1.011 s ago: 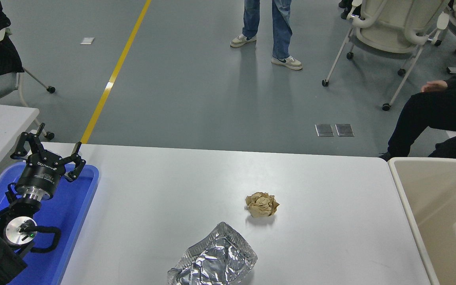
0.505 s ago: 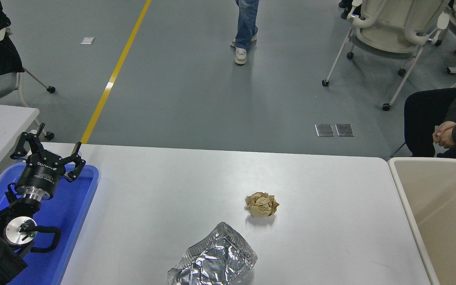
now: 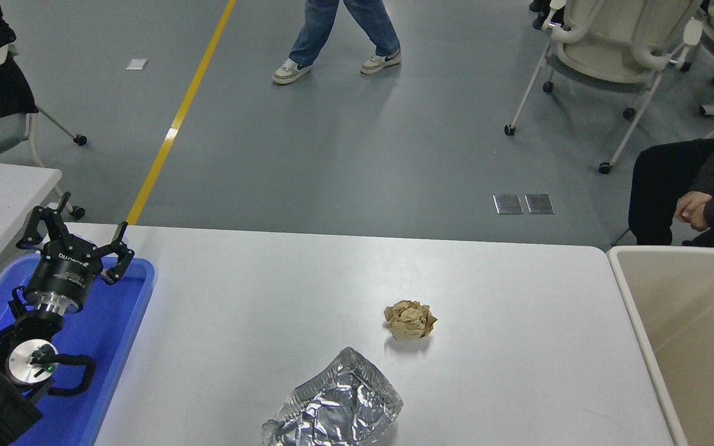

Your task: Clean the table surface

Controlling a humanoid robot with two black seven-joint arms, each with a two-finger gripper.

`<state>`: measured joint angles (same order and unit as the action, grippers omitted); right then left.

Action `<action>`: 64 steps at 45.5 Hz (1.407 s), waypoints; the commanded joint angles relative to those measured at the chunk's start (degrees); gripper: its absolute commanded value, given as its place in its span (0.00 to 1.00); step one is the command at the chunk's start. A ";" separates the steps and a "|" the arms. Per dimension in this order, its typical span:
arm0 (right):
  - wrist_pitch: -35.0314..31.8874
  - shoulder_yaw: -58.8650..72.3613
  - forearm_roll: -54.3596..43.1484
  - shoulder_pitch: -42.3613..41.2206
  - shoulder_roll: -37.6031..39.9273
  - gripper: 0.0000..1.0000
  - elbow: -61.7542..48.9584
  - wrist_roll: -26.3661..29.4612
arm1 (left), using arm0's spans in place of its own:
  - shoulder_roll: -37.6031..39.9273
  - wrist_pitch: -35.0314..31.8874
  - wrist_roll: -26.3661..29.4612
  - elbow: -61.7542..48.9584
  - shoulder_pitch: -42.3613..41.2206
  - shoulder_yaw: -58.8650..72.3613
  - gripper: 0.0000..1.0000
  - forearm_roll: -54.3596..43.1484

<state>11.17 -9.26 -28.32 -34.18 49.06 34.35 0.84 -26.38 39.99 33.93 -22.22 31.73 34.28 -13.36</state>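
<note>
Sitting parked at the lower left, the left end effector (image 3: 75, 238) hangs over the blue tray (image 3: 123, 322) with its fingers (image 3: 123, 257) spread wide, holding nothing and touching nothing as far as I can see. The right one isn't in the shot at all. The counter (image 3: 258, 297) fills the middle and bottom of the view, white and plain. On it there's a brown paper ball (image 3: 410, 319) a bit right of center, and nearer the camera a crumpled foil bag (image 3: 335, 406), close to the ball but not touching. A beige bin (image 3: 642, 322) butts up against the counter's right edge. A seated person's hands (image 3: 691, 207) show at far right, and someone's legs (image 3: 338, 31) at the top.
</note>
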 commanded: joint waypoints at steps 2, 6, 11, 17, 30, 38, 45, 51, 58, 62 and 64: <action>-0.01 -10.16 1.16 0.07 7.36 0.99 14.24 0.04 | 0.01 0.00 0.00 -0.02 0.00 0.00 1.00 0.00; 0.16 -12.36 4.14 0.43 7.71 0.99 18.38 0.31 | 0.01 0.09 0.00 -0.02 0.00 0.00 1.00 0.00; 0.25 -13.85 11.60 0.43 7.10 0.99 21.90 0.39 | 0.01 0.00 0.00 -0.02 0.00 0.00 1.00 0.00; 0.16 -15.35 19.00 0.25 5.08 0.99 24.19 0.31 | 0.01 0.00 0.00 -0.02 0.00 0.00 1.00 0.00; 0.52 -20.27 20.41 0.52 -4.32 0.99 24.10 -0.05 | 0.01 0.09 0.00 -0.02 0.00 0.00 1.00 0.00; 0.52 -25.63 23.22 2.01 -11.61 0.99 23.84 -0.13 | 0.01 0.00 0.00 -0.02 0.00 0.00 1.00 0.00; 0.52 -31.25 24.63 3.33 -16.27 0.99 23.66 -1.45 | 0.01 0.00 0.00 0.07 0.00 0.00 1.00 0.00; 0.60 -35.82 24.63 4.47 -19.70 0.99 23.57 -4.00 | 0.01 0.09 0.00 -0.02 0.00 0.00 1.00 0.00; 0.60 -40.22 24.63 6.05 -24.27 0.99 23.49 -5.41 | 0.01 0.00 0.00 -0.02 0.00 0.00 1.00 0.00; 0.60 -41.54 24.63 6.75 -27.00 0.99 23.22 -5.67 | 0.01 0.00 0.00 0.07 0.00 0.00 1.00 0.00; 0.60 -41.72 24.63 6.84 -27.96 0.99 22.70 -6.02 | 0.01 0.00 0.00 -0.02 0.00 0.00 1.00 0.00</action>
<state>11.76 -46.02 -4.05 -29.09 27.82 57.83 -3.37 -26.37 40.00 33.93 -22.22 31.73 34.28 -13.36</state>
